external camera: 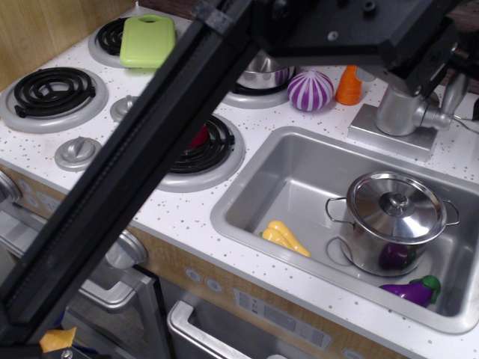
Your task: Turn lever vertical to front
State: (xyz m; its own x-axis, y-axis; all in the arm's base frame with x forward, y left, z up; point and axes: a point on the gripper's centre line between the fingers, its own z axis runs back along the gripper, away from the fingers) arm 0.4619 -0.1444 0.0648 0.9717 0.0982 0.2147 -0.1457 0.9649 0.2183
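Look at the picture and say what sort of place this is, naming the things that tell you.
Most likely a child's play kitchen: black coil burners on a speckled white counter, a grey sink holding a lidded steel pot and toy purple eggplant, and a silver faucet behind it.

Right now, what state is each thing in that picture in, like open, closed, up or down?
lever: standing up, tilted slightly, beside the faucet column; nothing touching it.
Lidded pot: lid on, upright in the sink.
Small pot: on a back burner, mostly hidden by the arm.
Green cutting board: lying flat over a back burner.
Eggplant: lying in the sink.
Gripper: hidden, cannot tell.
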